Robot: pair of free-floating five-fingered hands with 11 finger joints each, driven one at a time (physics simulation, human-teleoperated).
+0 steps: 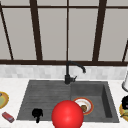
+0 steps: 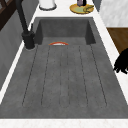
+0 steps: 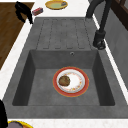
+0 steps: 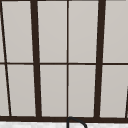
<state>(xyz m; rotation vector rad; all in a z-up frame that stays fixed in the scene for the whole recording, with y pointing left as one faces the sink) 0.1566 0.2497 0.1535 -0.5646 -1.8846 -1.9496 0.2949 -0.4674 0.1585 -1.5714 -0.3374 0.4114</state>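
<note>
One red ball (image 1: pixel 67 114) in front view alone.

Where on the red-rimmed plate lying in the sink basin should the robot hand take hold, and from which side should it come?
Grip the red-rimmed plate at its bare rim, probably coming straight down from above. It lies flat on the floor of the sink basin with walls all round, so a sideways approach is blocked. Pick the rim away from the brown food lump, which sits off-centre.

Sink (image 3: pixel 62 37) looks like matt, grainy grey stone w/ ribbed drainboard, tap (image 1: pixel 68 72) matt black metal, counter (image 3: pixel 15 57) smooth white marble-like, red ball (image 1: pixel 67 115) glossy plastic, plate (image 3: pixel 83 86) glazed ceramic, floor (image 3: pixel 7 30) dark wood.
</note>
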